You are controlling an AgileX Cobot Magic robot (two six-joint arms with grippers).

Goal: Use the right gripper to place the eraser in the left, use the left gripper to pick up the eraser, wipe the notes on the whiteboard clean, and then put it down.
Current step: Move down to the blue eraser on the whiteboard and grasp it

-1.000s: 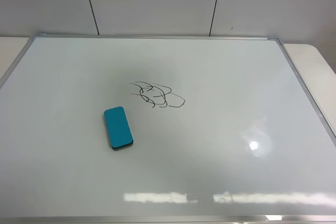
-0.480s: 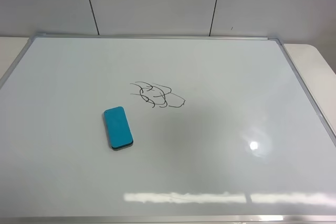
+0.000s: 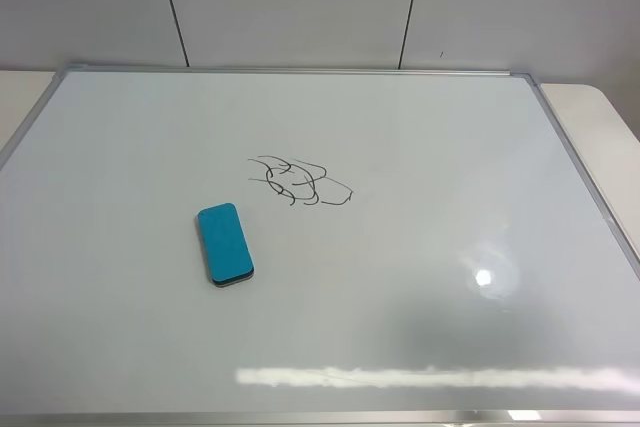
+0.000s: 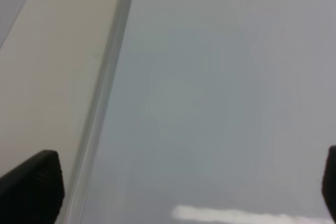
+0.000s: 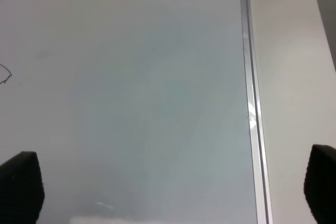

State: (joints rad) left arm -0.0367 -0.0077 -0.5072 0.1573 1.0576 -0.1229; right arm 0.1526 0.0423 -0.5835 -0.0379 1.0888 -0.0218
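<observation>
1. Grey wall panels (image 3: 300, 7) with dark seams stand behind a pale tabletop (image 3: 605, 127). The whiteboard (image 3: 450, 127) lies flat on it, edged by a thin silver frame (image 3: 580, 162).
2. The eraser (image 3: 224, 243), a teal block, lies on the board left of the middle. Its long side points roughly toward the wall, and dark felt shows at its near end.
3. The notes (image 3: 298, 182), a tangle of black loops, sit just beyond the eraser and to its right, near it but apart.
4. The left claw (image 4: 181, 187) is spread wide with nothing between its fingers. It hangs over bare board beside the frame. This wrist view is blurred, so the pale strip past the frame is probably tabletop.
5. The right claw (image 5: 170, 187) is likewise spread wide and empty. It hangs over bare board near the right-hand frame, with tabletop beyond. A small end of the marker line shows at the edge of its wrist view.
</observation>
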